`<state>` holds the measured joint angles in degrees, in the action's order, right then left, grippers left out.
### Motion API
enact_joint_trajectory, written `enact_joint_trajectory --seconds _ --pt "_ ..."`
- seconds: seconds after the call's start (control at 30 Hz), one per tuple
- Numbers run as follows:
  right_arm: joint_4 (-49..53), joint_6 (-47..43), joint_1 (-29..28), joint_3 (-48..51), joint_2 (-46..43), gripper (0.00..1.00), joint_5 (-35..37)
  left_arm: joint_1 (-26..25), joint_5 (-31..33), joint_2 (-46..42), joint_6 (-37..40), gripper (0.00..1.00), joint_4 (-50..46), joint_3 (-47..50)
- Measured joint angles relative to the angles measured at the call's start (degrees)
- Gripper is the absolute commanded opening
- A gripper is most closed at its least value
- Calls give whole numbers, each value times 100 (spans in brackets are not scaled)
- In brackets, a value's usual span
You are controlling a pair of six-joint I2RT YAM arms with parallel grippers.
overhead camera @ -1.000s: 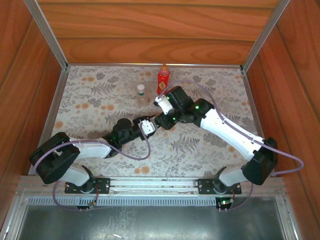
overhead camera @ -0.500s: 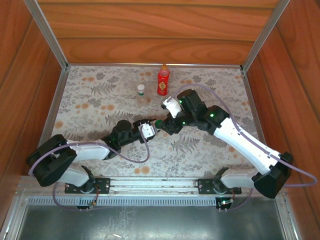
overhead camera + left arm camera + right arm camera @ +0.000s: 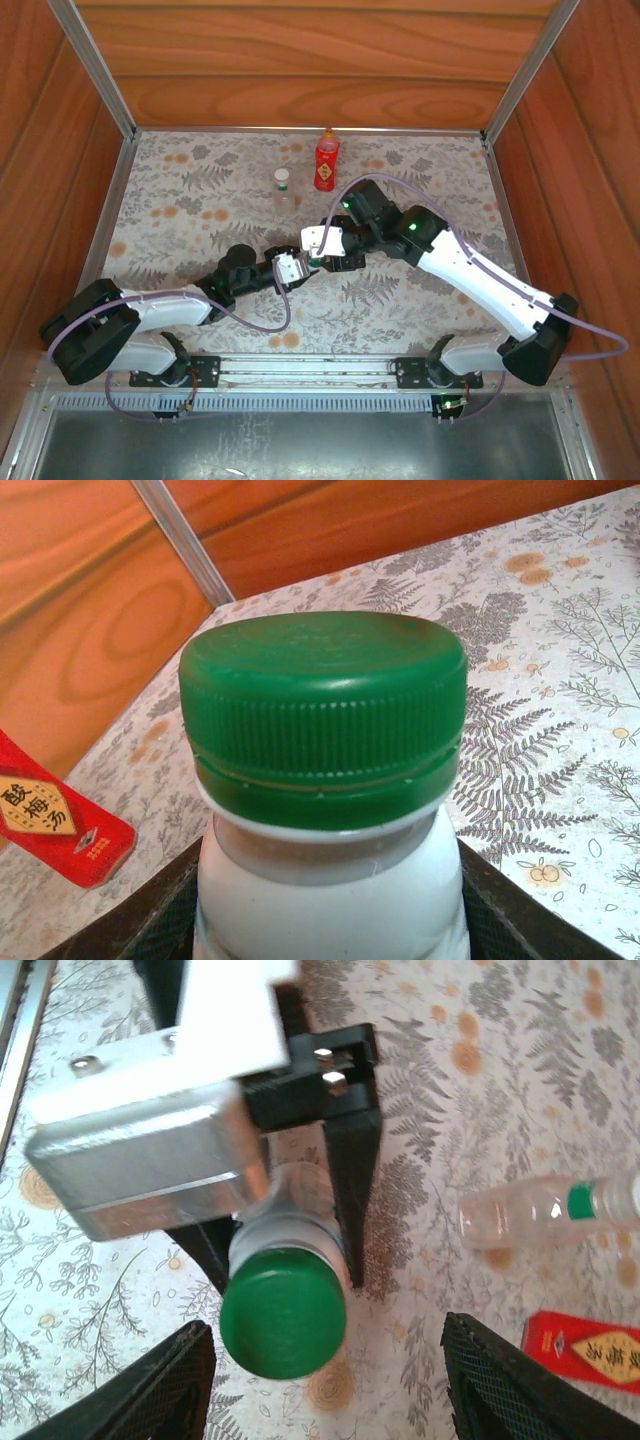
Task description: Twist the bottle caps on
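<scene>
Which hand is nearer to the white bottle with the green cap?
Left. The left hand grips the white bottle below its cap; the right hand faces the cap, open, fingers clear of it.

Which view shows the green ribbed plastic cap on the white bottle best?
Left wrist: the green ribbed plastic cap on the white bottle sits close and centred, ribs and lower ring sharp. Right wrist shows its flat top, slightly blurred; top external gives a tiny green speck.
</scene>
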<state>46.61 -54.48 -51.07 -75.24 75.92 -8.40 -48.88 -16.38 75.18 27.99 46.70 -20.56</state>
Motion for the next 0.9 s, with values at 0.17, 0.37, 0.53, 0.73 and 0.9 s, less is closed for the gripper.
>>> enact_joint_trajectory --seconds 0.17,0.37,0.53,0.73,0.9 --pt "208 -293 -81 -24 289 63 -17 0 -2 -26 -2 52 -11 0" --pt "278 -400 -109 -24 389 57 24 0 -4 -76 -42 52 -44 0" --pt "238 -415 -109 -22 424 51 127 0 -11 -96 -76 52 -57 0" --pt "225 -411 -109 -22 433 38 173 0 -33 -103 -81 52 -81 0" --pt "157 -310 -109 39 426 20 168 0 -22 -103 -81 52 -114 0"
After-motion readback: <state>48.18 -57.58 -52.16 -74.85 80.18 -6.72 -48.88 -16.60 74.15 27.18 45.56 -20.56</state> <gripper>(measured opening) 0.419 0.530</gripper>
